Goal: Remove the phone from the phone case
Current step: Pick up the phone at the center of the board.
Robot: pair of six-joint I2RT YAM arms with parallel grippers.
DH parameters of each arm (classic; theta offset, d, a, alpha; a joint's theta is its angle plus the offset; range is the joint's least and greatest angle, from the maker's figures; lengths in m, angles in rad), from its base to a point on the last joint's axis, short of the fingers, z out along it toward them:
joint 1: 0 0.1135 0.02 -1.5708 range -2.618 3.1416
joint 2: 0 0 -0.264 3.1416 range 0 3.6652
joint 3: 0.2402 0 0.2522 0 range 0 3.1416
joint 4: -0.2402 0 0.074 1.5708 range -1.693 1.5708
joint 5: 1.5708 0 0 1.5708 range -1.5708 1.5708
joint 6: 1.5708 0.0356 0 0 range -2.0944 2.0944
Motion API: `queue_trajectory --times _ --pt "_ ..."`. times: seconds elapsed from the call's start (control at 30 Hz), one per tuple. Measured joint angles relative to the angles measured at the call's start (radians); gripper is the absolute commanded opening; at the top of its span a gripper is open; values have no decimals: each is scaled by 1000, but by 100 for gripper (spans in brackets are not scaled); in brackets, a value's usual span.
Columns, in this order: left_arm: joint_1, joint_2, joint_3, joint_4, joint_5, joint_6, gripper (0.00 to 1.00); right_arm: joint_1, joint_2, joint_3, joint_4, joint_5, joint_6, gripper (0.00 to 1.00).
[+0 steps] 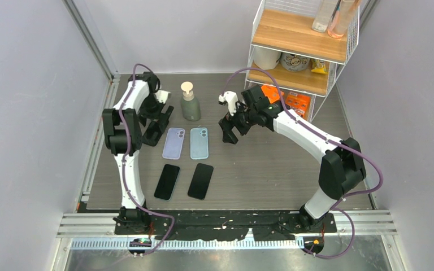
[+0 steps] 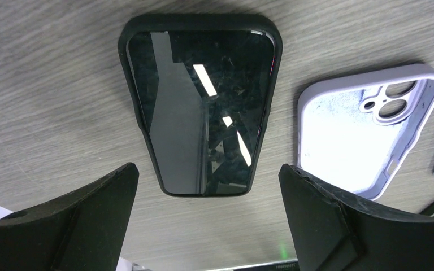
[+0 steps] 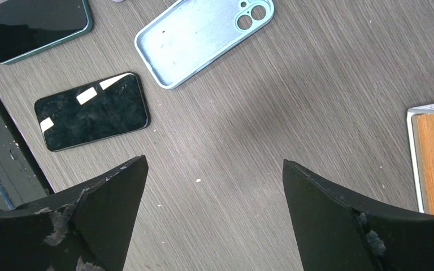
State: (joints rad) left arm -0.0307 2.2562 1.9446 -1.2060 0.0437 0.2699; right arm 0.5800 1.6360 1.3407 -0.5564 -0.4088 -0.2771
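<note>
Bright even light, soft shadows, sharp focus, glare on phone point(image 2: 203, 107)

No text, brand, number or sign can be read in any of the views. Some print is seen at the far right: on the orange boxes point(image 1: 298, 103) under the wire shelf point(image 1: 294, 31), and on the round tin point(image 1: 294, 61) and the yellow packet point(image 1: 318, 66) kept on its lower board. It is too small and blurred for any letter or figure to be made out.

Left case point(image 1: 173, 143) beside right case point(image 1: 199, 143), left phone point(image 1: 166, 182) and right phone point(image 1: 200, 180) before them, bottle point(image 1: 190, 102) behind
</note>
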Motion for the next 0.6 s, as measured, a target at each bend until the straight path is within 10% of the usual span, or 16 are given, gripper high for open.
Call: queue_trajectory --times 0.6 --pt "0 -60 -238 122 -46 48 100 -18 0 -3 7 -55 19 96"
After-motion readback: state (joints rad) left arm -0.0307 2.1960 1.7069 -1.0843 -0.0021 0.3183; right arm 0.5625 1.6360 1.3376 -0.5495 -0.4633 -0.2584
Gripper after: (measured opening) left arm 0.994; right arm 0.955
